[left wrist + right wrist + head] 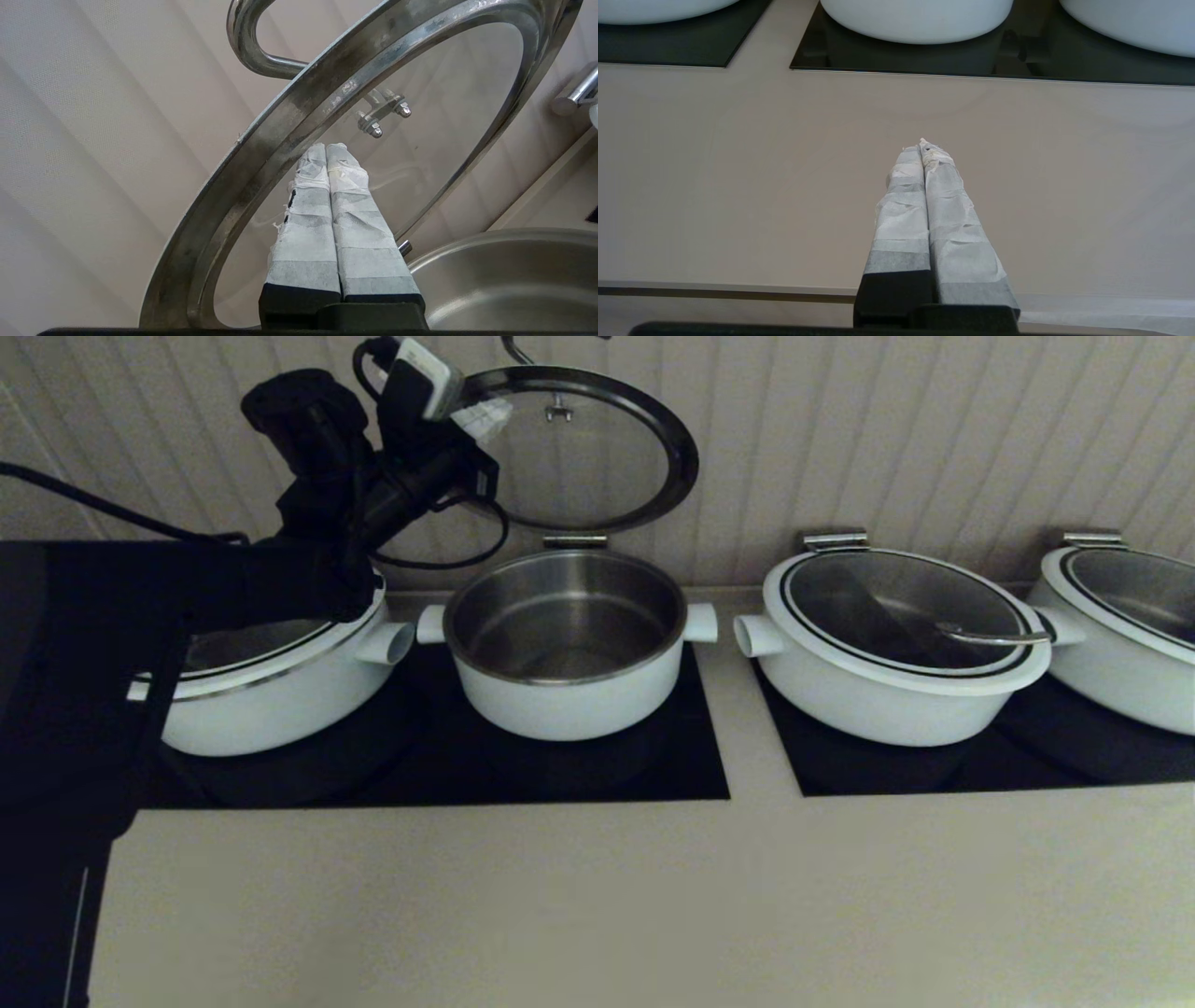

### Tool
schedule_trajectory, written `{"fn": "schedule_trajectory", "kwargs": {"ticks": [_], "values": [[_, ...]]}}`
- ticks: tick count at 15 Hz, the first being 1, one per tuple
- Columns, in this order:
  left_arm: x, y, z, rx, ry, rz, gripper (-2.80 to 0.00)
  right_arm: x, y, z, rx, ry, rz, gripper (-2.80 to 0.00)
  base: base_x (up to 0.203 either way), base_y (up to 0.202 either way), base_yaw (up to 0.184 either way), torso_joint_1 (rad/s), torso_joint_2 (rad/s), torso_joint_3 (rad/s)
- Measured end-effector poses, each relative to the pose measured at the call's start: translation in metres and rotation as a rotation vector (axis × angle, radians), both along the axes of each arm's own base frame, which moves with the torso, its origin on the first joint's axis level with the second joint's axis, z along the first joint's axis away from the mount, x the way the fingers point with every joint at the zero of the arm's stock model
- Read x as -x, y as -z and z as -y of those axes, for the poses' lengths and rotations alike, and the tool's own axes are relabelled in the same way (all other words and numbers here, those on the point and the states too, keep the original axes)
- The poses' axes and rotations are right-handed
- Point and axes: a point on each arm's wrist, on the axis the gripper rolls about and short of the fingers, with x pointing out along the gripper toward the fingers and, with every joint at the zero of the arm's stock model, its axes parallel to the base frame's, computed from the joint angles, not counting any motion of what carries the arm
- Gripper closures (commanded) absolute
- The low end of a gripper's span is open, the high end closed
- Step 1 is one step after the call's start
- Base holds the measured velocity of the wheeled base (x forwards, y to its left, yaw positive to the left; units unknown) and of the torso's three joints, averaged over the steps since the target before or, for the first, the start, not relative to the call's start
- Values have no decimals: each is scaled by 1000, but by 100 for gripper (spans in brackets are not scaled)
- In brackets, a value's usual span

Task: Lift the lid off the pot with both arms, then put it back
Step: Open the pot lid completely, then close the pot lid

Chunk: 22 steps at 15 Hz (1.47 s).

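Note:
The lid [597, 467] stands swung up on its steel hinge [574, 540], tilted back toward the wall above the open pot [565, 695]. The pot's steel inside is empty. My left gripper [484, 420] is shut and empty, high at the lid's left edge. In the left wrist view its tips [327, 147] lie at the underside of the glass, just inside the steel rim [299, 116]; I cannot tell if they touch. The bar handle [243, 42] shows behind the rim, and the pot [514, 280] is below. My right gripper [923, 145] is shut and empty, low over the counter, out of the head view.
A wider lidded white pot [280, 705] sits left of the pot, under my left arm. Two more wide lidded pots [887, 691] [1130, 667] stand to the right. All rest on black cooktops [695, 770]. The beige counter [597, 896] runs along the front.

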Motion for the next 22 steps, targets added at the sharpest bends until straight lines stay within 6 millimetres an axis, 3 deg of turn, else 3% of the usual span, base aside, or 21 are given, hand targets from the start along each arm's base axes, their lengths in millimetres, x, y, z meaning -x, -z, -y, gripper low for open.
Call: {"fn": "schedule_trajectory", "kwargs": {"ticks": [11,22], "values": [[3,-6,-10,2,-21,7,0,0,0,0,0,0,0,0,0,0,0,0,0,0],[2,19,-9,-18,-21,-81,0,0,0,0,0,1,0,0,0,0,0,0,0,0]]}}
